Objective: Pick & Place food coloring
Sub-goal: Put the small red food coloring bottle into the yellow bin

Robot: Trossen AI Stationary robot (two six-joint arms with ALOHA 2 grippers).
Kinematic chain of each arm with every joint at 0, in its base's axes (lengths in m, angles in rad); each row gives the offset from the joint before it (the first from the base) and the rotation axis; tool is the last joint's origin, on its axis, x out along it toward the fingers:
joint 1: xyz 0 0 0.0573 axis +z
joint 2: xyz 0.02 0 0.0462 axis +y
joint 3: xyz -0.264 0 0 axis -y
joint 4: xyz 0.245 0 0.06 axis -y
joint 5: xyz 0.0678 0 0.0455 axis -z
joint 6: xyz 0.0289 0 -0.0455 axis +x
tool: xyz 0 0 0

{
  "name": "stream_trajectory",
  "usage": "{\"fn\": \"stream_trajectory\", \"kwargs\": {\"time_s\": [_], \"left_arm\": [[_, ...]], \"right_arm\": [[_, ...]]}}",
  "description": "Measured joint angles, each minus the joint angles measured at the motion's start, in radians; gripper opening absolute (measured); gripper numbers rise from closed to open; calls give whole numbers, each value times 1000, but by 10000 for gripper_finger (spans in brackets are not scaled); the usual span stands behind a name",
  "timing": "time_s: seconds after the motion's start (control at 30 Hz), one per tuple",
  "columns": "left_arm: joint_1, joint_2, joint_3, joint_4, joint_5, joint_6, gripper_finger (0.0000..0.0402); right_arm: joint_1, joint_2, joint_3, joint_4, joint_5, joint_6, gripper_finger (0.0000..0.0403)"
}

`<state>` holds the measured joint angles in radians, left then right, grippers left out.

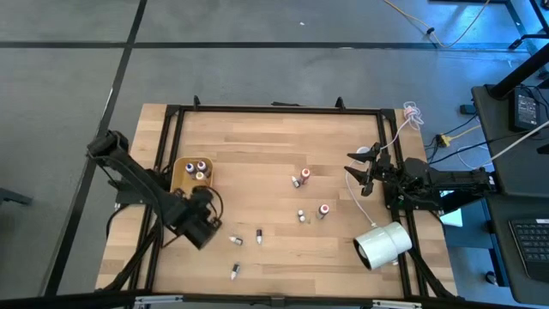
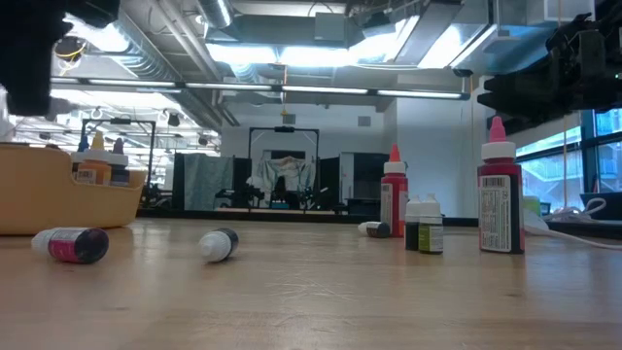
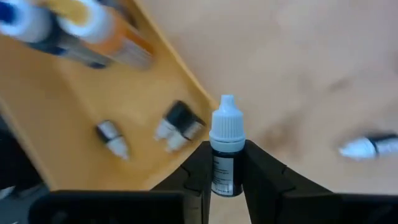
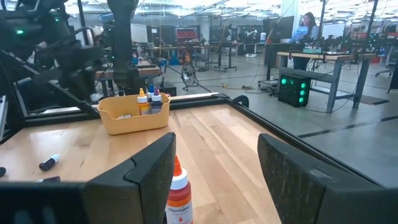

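Observation:
The food coloring is several thumb-sized dropper bottles. Some stand or lie scattered on the table (image 1: 302,215), and a red-capped one (image 2: 499,197) stands upright. Others sit in the tan tray (image 1: 182,176), upright at its far end (image 1: 200,169) and lying on its floor (image 3: 177,124). My left gripper (image 1: 204,204) hovers just off the tray's near right corner, shut on a dark bottle with a white cap (image 3: 225,155). My right gripper (image 1: 361,167) waits open near the table's right edge, and a red-capped bottle (image 4: 178,193) stands in front of it. My left gripper pinches the dark bottle by its body (image 3: 224,177) between the two fingers (image 3: 261,171). The white cap (image 3: 227,123) sticks out past the fingertips. The bottle is lifted clear, above the table beside the tray's rim (image 3: 193,87).
A large white cylinder (image 1: 383,245) lies near the table's right near corner. A white cable (image 1: 390,137) trails by the right arm. A bottle (image 3: 370,147) lies on the wood close to the left gripper. The table's black frame (image 1: 274,109) borders the wood.

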<state>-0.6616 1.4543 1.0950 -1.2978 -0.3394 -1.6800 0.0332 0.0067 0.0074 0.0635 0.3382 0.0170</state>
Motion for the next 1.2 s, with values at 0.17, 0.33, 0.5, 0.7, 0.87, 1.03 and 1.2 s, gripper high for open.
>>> {"fn": "stream_trajectory", "kwargs": {"time_s": [0.17,0.33,0.5,0.7,0.87,1.03,1.2], "left_arm": [[69,-13,-14,-64,-5,-77,62],[112,-4,-80,-28,67,-98,62],[138,-1,-131,-19,88,-143,63],[156,-1,-162,0,99,-142,63],[167,-1,-205,65,99,-130,63],[168,-1,-229,96,88,-85,67],[168,-1,-229,96,78,-44,87]], "right_arm": [[0,0,0,0,0,0,229],[0,0,0,0,0,0,229],[0,0,0,0,0,1,229],[0,0,0,0,-1,2,229],[0,0,0,0,-1,4,229],[0,0,0,0,-1,3,229],[0,0,0,0,-1,1,229]]}}
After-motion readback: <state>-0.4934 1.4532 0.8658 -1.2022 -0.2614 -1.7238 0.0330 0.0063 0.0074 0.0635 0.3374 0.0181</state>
